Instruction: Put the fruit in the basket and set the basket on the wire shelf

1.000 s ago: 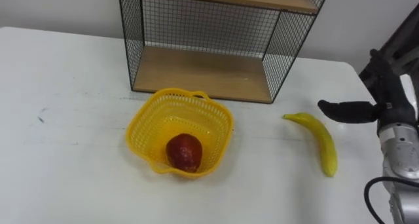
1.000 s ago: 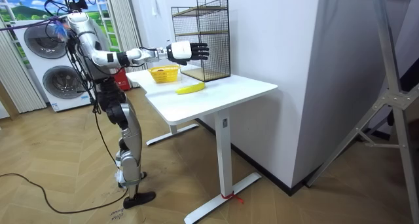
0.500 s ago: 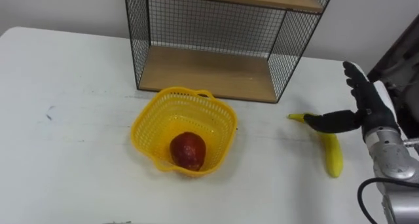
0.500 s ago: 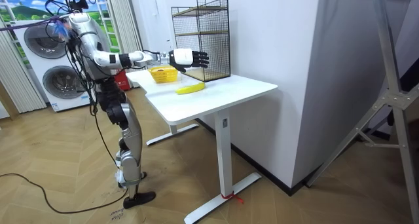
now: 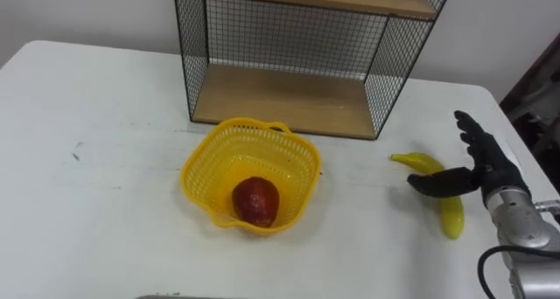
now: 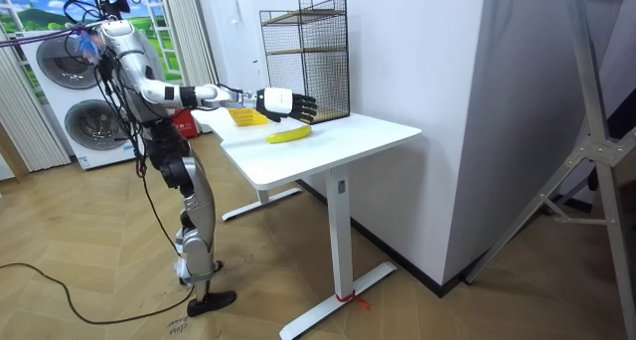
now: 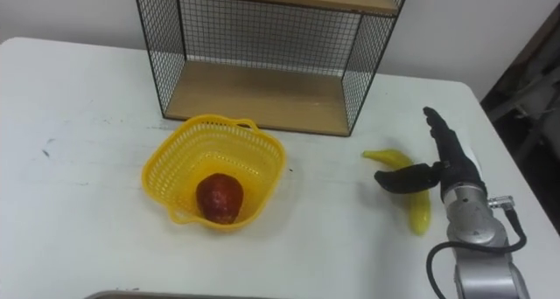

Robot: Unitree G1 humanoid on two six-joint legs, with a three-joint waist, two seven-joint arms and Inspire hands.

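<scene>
Right hand (image 5: 488,166): it is hovering spread open at the desk's (image 5: 105,185) right edge, fingers straight and thumb swung inward, holding nothing.
Banana (image 5: 451,215): it is lying flat on the desk, well right of the basket (image 5: 289,163) and not in it yet.
Hand to banana: the banana is sitting just to the left of the palm and below it. The thumb is crossing over the banana's middle, and I cannot tell whether it is touching.
Long axis: it is running from far-left to near-right, nearly straight toward the robot, so the thumb is lying across it.
Pointing: the stem end is aiming up-left, toward the shelf's (image 5: 289,98) right corner, while the blunt end is facing the robot.
Basket: it is standing in front of the shelf with a red fruit (image 5: 255,201) already inside.
Nearer arm: the right arm, which is working on the banana's own side of the desk.
Coming move: I judge that the fingers are needing to drop and close round the middle of the banana.
</scene>
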